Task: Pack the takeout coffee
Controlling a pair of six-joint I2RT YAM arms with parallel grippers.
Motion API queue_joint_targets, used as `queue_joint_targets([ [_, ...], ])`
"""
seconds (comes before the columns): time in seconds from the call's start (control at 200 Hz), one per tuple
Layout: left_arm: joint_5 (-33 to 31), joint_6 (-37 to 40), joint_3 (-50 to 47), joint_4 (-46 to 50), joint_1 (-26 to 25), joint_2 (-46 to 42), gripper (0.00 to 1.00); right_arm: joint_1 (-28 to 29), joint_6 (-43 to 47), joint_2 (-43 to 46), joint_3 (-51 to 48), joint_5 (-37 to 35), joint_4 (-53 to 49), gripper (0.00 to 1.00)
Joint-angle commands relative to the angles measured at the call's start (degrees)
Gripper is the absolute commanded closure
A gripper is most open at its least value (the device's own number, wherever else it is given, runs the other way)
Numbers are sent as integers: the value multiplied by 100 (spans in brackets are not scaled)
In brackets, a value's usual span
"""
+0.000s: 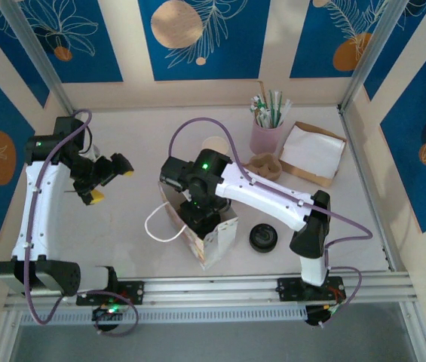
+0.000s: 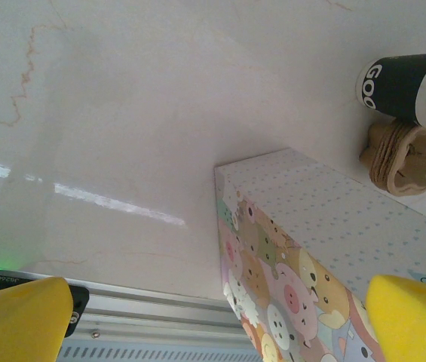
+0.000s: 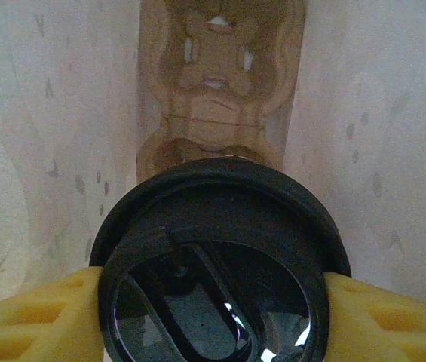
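The takeout coffee (image 3: pixel 213 219), a cup under a round black lid, sits low between the pale inner walls of the cartoon-print paper bag (image 1: pixel 219 237). My right gripper (image 3: pixel 213 317) reaches down into the bag and is shut on it, a yellow fingertip (image 3: pixel 39 320) pressing on each side of the lid. From above, the right gripper (image 1: pixel 200 217) hides the cup inside the bag's mouth. My left gripper (image 1: pixel 111 185) hovers open well to the left of the bag (image 2: pixel 311 249), holding nothing.
A loose black round lid (image 1: pixel 263 237) lies right of the bag. Behind stand a white cup with a dark band (image 2: pixel 405 87), a brown cardboard holder (image 1: pixel 264 166), a pink cup of straws (image 1: pixel 267 130) and a brown packet with napkins (image 1: pixel 312 153). The bag's white handle (image 1: pixel 158 226) sticks out left.
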State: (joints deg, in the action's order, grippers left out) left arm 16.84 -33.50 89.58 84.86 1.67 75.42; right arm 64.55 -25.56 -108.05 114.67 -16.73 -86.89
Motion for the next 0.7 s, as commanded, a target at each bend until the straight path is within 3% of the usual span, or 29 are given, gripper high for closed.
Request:
queue_joint_targets([
  [0.0,10,-12,139,74,83,-115,0,23,71,161,-64,12,89,40],
  [0.695,45,-65,51,-35,96,-133,0,76,95,407,-262,-300,361,40],
])
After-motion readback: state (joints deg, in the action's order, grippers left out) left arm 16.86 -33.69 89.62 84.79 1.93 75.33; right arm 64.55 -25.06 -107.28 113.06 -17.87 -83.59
